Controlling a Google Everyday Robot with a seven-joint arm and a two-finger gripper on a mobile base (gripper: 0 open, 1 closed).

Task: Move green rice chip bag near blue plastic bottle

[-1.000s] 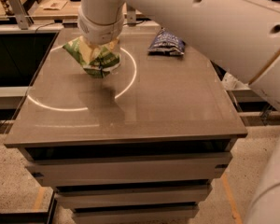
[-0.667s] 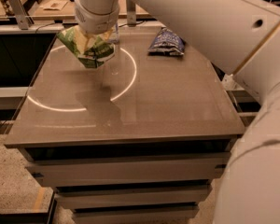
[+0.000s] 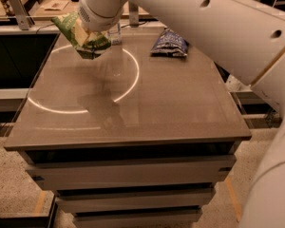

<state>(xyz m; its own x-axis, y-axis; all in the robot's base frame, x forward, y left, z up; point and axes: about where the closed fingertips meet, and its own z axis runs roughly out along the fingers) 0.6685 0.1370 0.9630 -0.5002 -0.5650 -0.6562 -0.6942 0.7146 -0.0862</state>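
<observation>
My gripper (image 3: 88, 32) is shut on the green rice chip bag (image 3: 80, 38), a light-green foil bag that it holds tilted above the far left part of the grey table (image 3: 171, 103). Just right of the bag, the lower part of the clear blue plastic bottle (image 3: 116, 33) stands on the table near the back edge. Its top is hidden behind my arm. The bag hangs close beside the bottle. I cannot tell whether they touch.
A dark blue snack bag (image 3: 168, 44) lies at the table's far right. A bright ring of light (image 3: 133, 75) reflects on the tabletop. Drawers (image 3: 133, 175) sit below the front edge. A counter with clutter (image 3: 52, 4) runs behind the table.
My gripper has carried the green bag a little further back and left, toward the bottle. My arm now covers slightly less of the upper right view.
</observation>
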